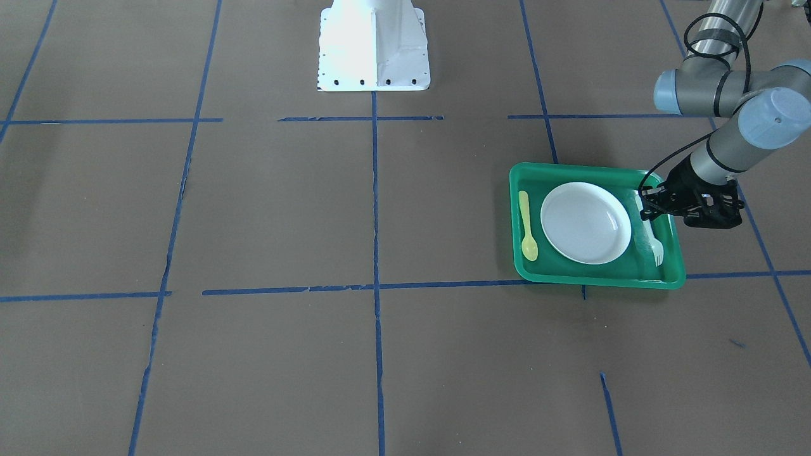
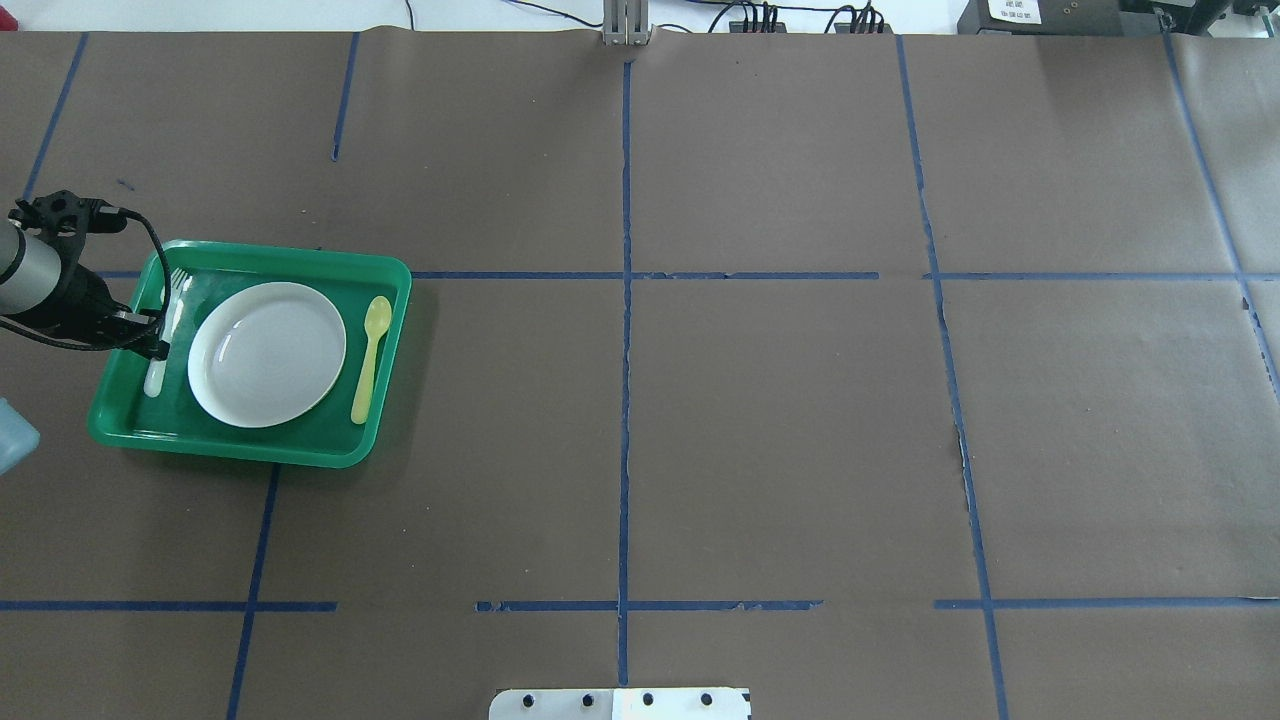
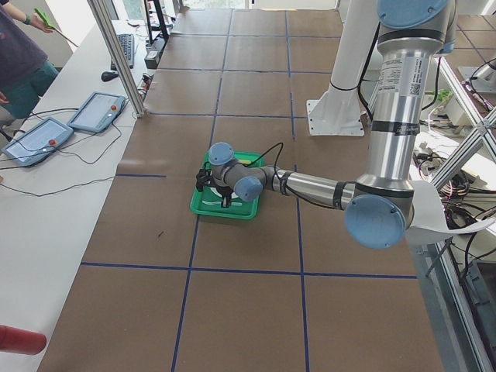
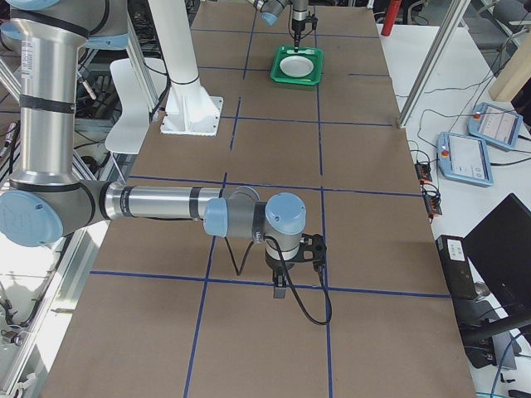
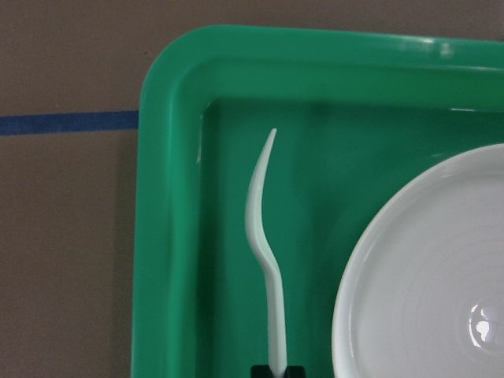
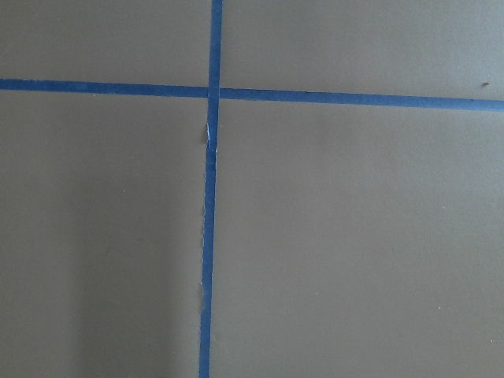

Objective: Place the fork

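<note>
- Evidently the plastic fork [image 5: 252,209] is where it belongs: inside the green tray [image 5: 165,236], just beside the white plate [image 2: 267,353] on the robot's left side, in the strip between the plate and the tray wall.
- The fork runs roughly along that side of the plate, with its tines at the end away from the robot.
- In the left wrist view the fork shows its thin, curved edge, so it appears to be turned on its side, not lying flat.
- The left end effector [image 1: 647,214] stands over the handle part of the fork, next to the plate. Its dark fingertips sit close together at the handle, so I judge it to be clenched on the fork.
- A yellow-green plastic spoon [image 2: 370,360] lies in the tray on the opposite side of the plate, parallel to the fork.
- The right end effector [image 4: 282,290] hangs over the bare bench [image 2: 760,420], well apart from the plate. It appears only in a side view, so I cannot tell whether its fingers are parted or closed.
- Progress, as I judge it: carrying and positioning look done, and the setting reads fork, plate, spoon.
- What is left is to let go of the handle so the fork settles flat beside the plate, then lift the left arm clear without nudging the plate.
</note>
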You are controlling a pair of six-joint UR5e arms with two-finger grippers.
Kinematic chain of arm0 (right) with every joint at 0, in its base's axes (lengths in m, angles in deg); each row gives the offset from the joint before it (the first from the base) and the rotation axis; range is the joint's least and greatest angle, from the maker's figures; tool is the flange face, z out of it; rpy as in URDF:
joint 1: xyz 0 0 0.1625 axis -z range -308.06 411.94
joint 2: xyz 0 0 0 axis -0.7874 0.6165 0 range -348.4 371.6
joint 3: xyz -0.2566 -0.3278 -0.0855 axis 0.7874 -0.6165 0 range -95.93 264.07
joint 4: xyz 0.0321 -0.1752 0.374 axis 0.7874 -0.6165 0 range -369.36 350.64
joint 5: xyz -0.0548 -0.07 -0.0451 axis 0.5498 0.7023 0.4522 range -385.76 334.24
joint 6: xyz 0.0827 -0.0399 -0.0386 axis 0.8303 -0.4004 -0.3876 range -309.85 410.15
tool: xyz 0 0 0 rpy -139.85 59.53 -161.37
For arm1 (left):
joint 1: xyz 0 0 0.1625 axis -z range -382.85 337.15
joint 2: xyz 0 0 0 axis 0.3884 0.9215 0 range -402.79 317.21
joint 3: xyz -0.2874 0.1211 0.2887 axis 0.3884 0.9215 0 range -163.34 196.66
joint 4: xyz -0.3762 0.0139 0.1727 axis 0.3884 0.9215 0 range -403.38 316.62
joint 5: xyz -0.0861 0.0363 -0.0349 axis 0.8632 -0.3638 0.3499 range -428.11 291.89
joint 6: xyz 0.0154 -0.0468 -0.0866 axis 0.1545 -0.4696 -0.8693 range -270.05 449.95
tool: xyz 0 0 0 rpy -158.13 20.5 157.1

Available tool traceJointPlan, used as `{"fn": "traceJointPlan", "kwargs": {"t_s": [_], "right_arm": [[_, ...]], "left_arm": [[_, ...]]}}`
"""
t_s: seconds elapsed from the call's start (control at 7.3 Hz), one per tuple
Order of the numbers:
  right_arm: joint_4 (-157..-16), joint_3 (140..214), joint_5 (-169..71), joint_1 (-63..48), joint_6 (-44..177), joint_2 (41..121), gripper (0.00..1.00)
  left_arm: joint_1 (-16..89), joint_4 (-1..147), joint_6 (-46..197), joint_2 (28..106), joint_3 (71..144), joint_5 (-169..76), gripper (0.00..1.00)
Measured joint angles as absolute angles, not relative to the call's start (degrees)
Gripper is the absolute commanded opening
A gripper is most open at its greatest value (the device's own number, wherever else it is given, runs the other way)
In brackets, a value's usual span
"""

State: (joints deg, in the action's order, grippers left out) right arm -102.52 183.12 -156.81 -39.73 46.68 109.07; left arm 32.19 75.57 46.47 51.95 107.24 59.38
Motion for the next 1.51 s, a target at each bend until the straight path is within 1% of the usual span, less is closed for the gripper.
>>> {"fn": "traceJointPlan", "kwargs": {"t_s": [0.14, 0.27, 0.68, 0.96, 1.23, 1.51], "right_arm": [[-102.5, 183.1, -156.8, -39.7, 46.7, 109.1, 1.0], [-102.5, 183.1, -156.8, -39.7, 46.6, 109.1, 1.0], [-102.5, 183.1, -156.8, -39.7, 46.7, 109.1, 1.0], [-102.5, 183.1, -156.8, -39.7, 46.7, 109.1, 1.0], [-102.5, 183.1, -156.8, -39.7, 46.7, 109.1, 1.0], [-102.5, 183.1, -156.8, -39.7, 46.7, 109.1, 1.0]], "left_arm": [[32.2, 75.8, 46.5, 52.2, 107.0, 59.4, 0.9], [32.2, 75.8, 46.5, 52.3, 106.9, 59.4, 1.0], [33.7, 75.5, 46.5, 51.6, 109.1, 59.7, 1.0], [38.5, 75.2, 48.1, 50.3, 110.0, 59.8, 1.0], [46.9, 73.7, 59.9, 44.9, 111.3, 59.9, 1.0], [57.7, 63.9, 76.2, 41.8, 113.0, 60.0, 1.0]]}}
